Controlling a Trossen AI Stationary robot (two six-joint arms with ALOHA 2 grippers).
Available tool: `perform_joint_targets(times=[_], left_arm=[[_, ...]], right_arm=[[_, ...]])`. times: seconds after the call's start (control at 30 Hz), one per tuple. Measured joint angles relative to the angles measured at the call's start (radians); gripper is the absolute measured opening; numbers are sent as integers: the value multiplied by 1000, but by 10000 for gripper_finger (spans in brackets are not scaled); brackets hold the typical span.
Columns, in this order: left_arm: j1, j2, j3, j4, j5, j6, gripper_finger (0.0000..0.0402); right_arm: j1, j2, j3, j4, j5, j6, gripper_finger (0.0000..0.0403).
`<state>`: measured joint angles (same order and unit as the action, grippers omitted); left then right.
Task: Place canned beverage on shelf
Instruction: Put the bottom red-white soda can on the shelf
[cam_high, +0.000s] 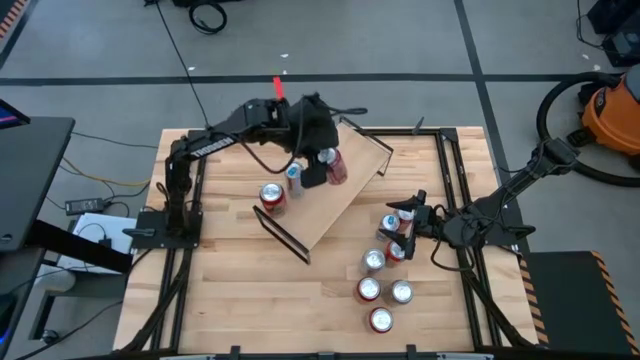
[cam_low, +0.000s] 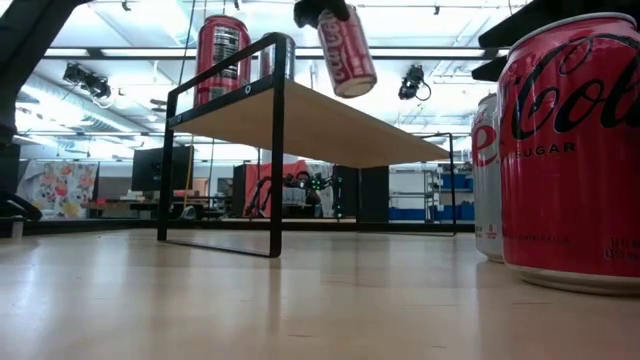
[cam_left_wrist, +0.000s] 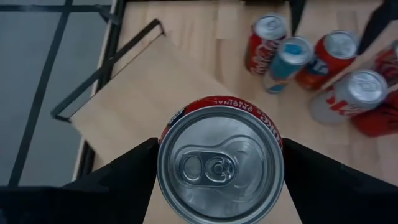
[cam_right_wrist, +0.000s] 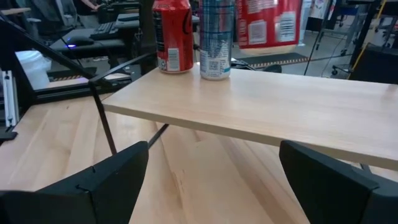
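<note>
My left gripper (cam_high: 320, 168) is shut on a red can (cam_high: 338, 167) above the far part of the shelf (cam_high: 335, 205), a light-wood plank on thin black end frames that lies slantwise on the table. In the low view the red can (cam_low: 347, 50) hangs tilted above the plank (cam_low: 320, 125). Another red can (cam_high: 272, 195) and a blue can (cam_high: 293, 176) stand upright on the plank's left side. My right gripper (cam_high: 405, 224) is open and empty at the table's right, level with the plank's edge (cam_right_wrist: 261, 106), beside a group of cans. My left gripper pinches the red can's two opposite sides just below its top rim (cam_left_wrist: 163, 163) between its two fingers (cam_left_wrist: 127, 171). The fingers come from above, pointing down along the can. The can hangs below them, tilted, clear of the plank.
Several red and silver-topped cans (cam_high: 373, 262) stand on the slatted tabletop (cam_high: 240, 290) right of the shelf, close to my right gripper; two of them loom at the low view's right (cam_low: 570, 150). Bare plank lies right of the standing cans (cam_right_wrist: 298, 112).
</note>
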<state>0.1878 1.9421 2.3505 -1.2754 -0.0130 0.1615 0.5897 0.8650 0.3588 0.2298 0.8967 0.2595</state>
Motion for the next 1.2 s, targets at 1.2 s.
perform_joint_targets(times=[1.2], left_arm=[[-144,120,-1,-45,-204,71,362]], right_arm=[[0,6,-1,11,-8,3,373]])
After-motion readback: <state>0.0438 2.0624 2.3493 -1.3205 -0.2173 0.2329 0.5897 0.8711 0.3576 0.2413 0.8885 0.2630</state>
